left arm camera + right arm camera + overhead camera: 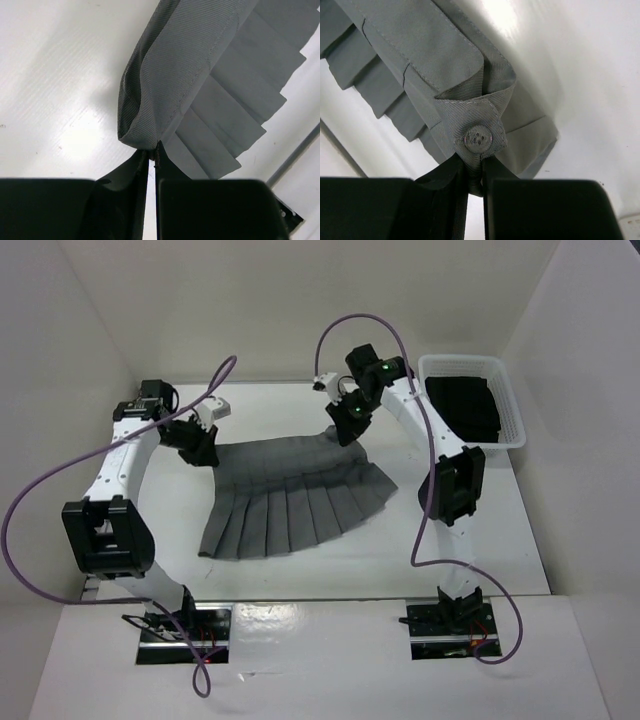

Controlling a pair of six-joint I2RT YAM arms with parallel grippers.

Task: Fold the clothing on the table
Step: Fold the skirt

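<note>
Top external view. White counter point(300, 575) takes up most of the scene, with walls on three sides.

Grey pleated skirt point(290, 505) lies in the middle of the counter, fanned out. The hem point(270, 552) faces near and sits flat. The waistband point(280, 447) runs along the far edge.

White basket point(470, 361) at far right holds a black garment point(465, 405). It is well apart from the skirt and not in play.

Both arms reach to the far side, one at each end of the waistband.
- Left tool point(200, 450) is at the far-left end. In the left wrist view it is clenched, with a bunched corner of waistband pinched right at the fingertips.
- Right tool point(345, 430) is at the far-right end. In the right wrist view it is clenched on the waistband tab, just below a small grey button point(478, 138).

At both grips the cloth looks drawn up off the counter. How far, I cannot tell.

Why held so, as a judgement:
- Gripping the two ends of the stiffest edge lets the arms carry it as one straight line. The pleats would then trail in order instead of splaying.
- The likely aim is to bring the far edge over toward the near hem for a first fold. That fold is not yet made.

Risks:
- The left grip is shallow, right at the tips, and could slip if the arms pull apart.
- Uneven travel between the arms would skew the fold.
</note>
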